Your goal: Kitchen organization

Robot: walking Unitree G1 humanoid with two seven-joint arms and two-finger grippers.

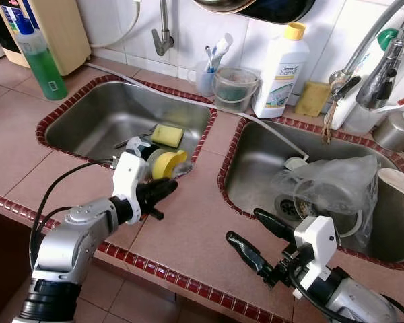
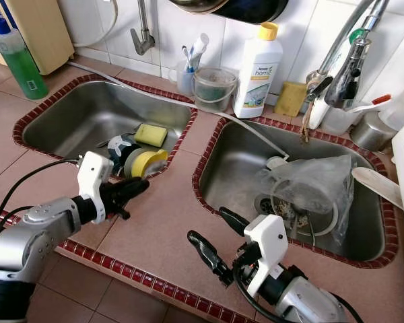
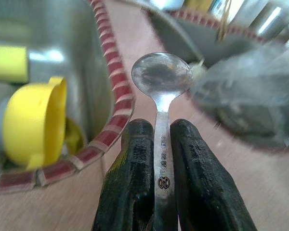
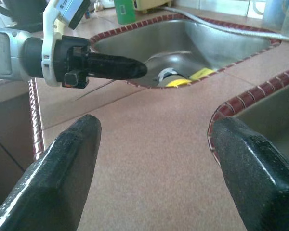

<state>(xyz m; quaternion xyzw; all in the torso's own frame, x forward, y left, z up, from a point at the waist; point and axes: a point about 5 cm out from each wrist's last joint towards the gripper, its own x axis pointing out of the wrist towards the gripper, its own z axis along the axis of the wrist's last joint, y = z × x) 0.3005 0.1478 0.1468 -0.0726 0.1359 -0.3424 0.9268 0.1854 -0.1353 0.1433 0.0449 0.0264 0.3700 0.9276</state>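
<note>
My left gripper (image 1: 167, 190) is shut on the handle of a metal spoon (image 3: 162, 79) and holds it over the tiled counter at the near right corner of the left sink (image 1: 74, 128). The spoon's bowl points toward the right sink (image 1: 249, 158). Just beyond it, a yellow cup (image 1: 167, 163) lies on its side in the left sink, with a yellow sponge (image 1: 167, 135) and other small items. My right gripper (image 1: 246, 225) is open and empty, low over the counter strip between the two sinks near the front edge.
The right sink holds a crumpled clear plastic bag (image 1: 330, 185) over dishes. Along the back stand a white detergent bottle (image 1: 281, 70), a brush cup (image 1: 205, 77), a clear tub (image 1: 236, 89) and a green bottle (image 1: 40, 60). A faucet (image 1: 384, 60) rises at the right.
</note>
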